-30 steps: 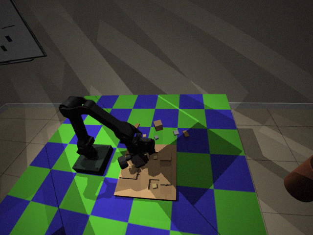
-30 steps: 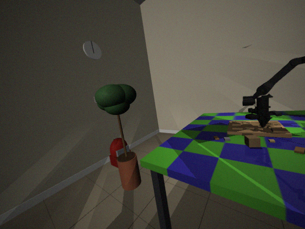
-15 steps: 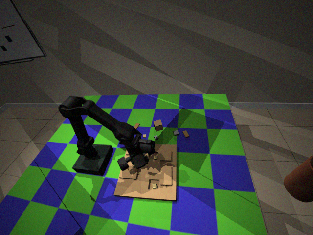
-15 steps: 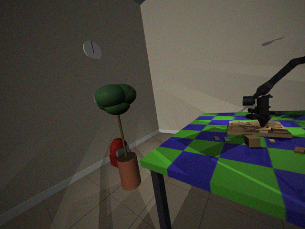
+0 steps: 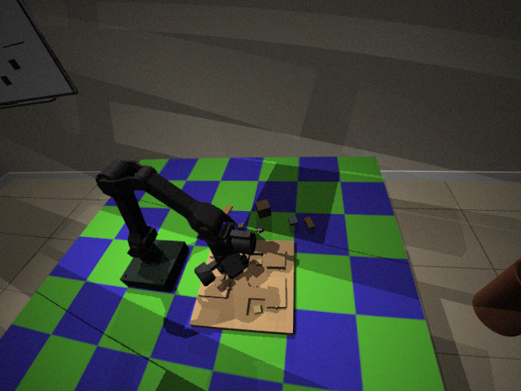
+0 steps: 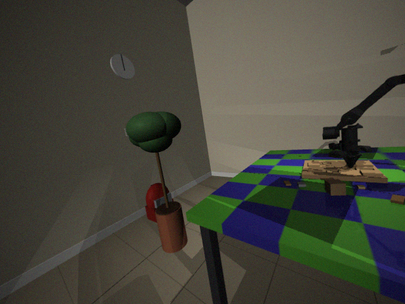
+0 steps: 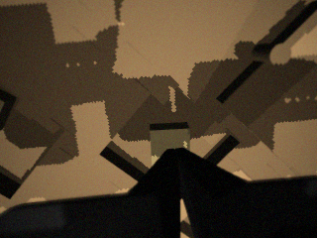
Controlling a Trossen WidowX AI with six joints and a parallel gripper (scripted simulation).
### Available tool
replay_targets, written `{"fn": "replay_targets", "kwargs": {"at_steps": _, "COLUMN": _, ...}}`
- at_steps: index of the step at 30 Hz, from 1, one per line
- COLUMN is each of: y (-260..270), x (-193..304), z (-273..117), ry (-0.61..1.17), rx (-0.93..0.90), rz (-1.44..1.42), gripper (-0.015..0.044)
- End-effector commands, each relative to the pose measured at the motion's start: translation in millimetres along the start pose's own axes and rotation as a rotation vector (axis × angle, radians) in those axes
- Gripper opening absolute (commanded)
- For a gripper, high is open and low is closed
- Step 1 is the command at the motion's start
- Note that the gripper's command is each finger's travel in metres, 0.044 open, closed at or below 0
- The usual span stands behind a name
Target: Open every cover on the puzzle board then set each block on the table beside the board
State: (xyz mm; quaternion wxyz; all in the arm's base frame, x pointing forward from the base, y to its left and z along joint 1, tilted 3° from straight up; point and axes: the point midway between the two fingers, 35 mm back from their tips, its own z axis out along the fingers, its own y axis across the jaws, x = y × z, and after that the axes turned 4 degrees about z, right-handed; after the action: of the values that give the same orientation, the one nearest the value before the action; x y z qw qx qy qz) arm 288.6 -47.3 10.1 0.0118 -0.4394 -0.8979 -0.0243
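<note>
I can't make out any lettering, brand or label from here, not even on the pale board [image 5: 35,54] with dark marks high on the wall, upper left of the top view. The table [image 5: 328,349] [image 6: 242,209] wears big squares of bright green and deep blue, crossed by hard-edged shadows. Around it are pale floor tiles and dim grey-beige walls, with a round white clock [image 6: 122,66] at upper left of the exterior view. Below the clock there's a plant [image 6: 153,130] with rounded green foliage on a thin brown stem, in a terracotta pot [image 5: 502,300] [image 6: 171,228], and a rounded red thing [image 6: 153,199] stands behind it.

The puzzle board [image 5: 242,323] [image 6: 343,178] [image 7: 149,15], a flat tan slab with a wood look and dark straight grooves, lies at lower centre of the top view and at right in the exterior one. A little pale block [image 5: 257,309] sits on it near its lower edge. On the table just above the board, in the top view, lie a brown cube [image 5: 263,208], a flat grey piece [image 5: 292,221] and a flat orange-brown piece [image 5: 308,222]. The black arm [image 5: 168,189] [image 6: 371,101] bends over the board, its gripper [image 6: 351,166] [image 7: 175,157] pointing down at it, pinched shut with nothing caught between the tips. Right by the tips, in the wrist view, shows a squarish grey-green block [image 7: 169,140].
</note>
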Motion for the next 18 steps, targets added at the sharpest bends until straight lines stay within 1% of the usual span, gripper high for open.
{"fn": "replay_targets", "kwargs": {"at_steps": 1, "y": 0, "x": 0, "z": -1, "ry": 0.0, "rx": 0.0, "rz": 0.002, "gripper": 0.0026}}
{"fn": "replay_targets", "kwargs": {"at_steps": 5, "y": 2, "x": -2, "z": -22, "ry": -0.004, "rx": -0.003, "rz": 0.037, "gripper": 0.0131}}
{"fn": "replay_targets", "kwargs": {"at_steps": 6, "y": 2, "x": -2, "z": -28, "ry": -0.005, "rx": -0.004, "rz": 0.047, "gripper": 0.0144}}
{"fn": "replay_targets", "kwargs": {"at_steps": 11, "y": 1, "x": -2, "z": -56, "ry": -0.01, "rx": -0.008, "rz": 0.092, "gripper": 0.0144}}
{"fn": "replay_targets", "kwargs": {"at_steps": 18, "y": 2, "x": -2, "z": -51, "ry": -0.01, "rx": -0.008, "rz": 0.093, "gripper": 0.0144}}
